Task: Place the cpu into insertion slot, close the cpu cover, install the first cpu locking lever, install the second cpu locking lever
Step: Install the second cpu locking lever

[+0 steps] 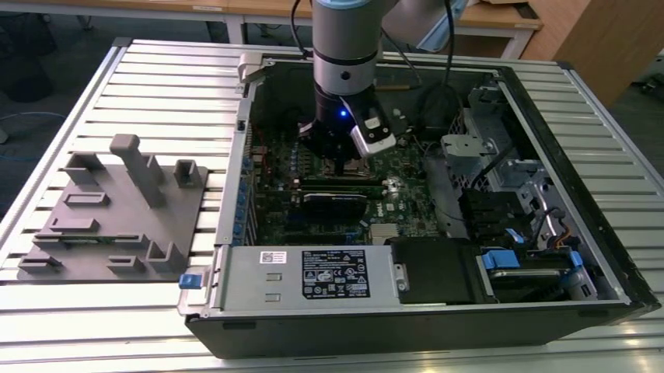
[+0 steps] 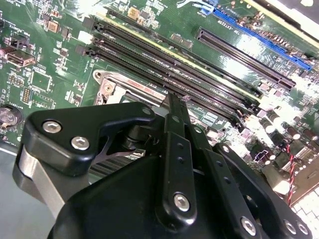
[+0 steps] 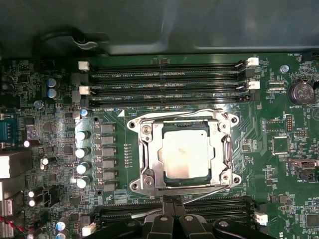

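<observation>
My hand (image 3: 172,219) hangs low over the green motherboard (image 3: 279,164), its black linkage showing in both wrist views; my fingers are pressed together, with nothing between them. Just beyond them in the first wrist view lies the insertion slot (image 3: 149,181), and the cpu (image 3: 185,154) sits flat inside it, pale metal face up. The cpu cover (image 3: 158,162) is folded down around the chip, its square window framing that face. A thin wire lever (image 3: 174,111) runs along the far edge of the socket, and another (image 3: 199,190) runs along the near edge beside my hand. Past the socket come the long black memory slots (image 3: 167,82), lying side by side with white clips at their ends. In the exterior view my arm (image 1: 347,47) reaches straight down into the open computer case (image 1: 581,109), which rests on the slatted table (image 1: 155,85); the white-labelled power supply (image 1: 311,273) fills the near edge of the case, and a grey fixture block (image 1: 114,210) stands on the table toward the exterior view's left.
</observation>
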`<state>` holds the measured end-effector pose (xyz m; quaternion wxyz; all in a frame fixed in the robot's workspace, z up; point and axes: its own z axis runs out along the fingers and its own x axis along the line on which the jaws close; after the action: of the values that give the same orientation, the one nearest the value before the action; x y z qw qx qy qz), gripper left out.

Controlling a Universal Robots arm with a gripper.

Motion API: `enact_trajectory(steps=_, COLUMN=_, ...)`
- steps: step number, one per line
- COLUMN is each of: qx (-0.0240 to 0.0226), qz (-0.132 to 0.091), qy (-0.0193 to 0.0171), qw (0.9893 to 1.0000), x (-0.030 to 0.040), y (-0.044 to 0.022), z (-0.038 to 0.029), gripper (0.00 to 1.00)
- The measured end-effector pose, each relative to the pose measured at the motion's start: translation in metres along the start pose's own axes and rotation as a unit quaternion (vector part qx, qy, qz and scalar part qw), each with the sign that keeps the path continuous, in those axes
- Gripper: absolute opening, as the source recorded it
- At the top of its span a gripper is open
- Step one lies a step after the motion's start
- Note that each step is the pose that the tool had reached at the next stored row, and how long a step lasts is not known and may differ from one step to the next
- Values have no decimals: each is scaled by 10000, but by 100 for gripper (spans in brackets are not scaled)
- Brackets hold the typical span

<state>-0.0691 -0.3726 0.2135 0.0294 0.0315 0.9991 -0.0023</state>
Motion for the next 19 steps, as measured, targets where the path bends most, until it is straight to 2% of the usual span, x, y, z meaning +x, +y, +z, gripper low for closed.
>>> enact_trajectory(steps=19, qx=0, qz=0, qy=0, qw=10000, x=3, y=0, z=37, gripper=10)
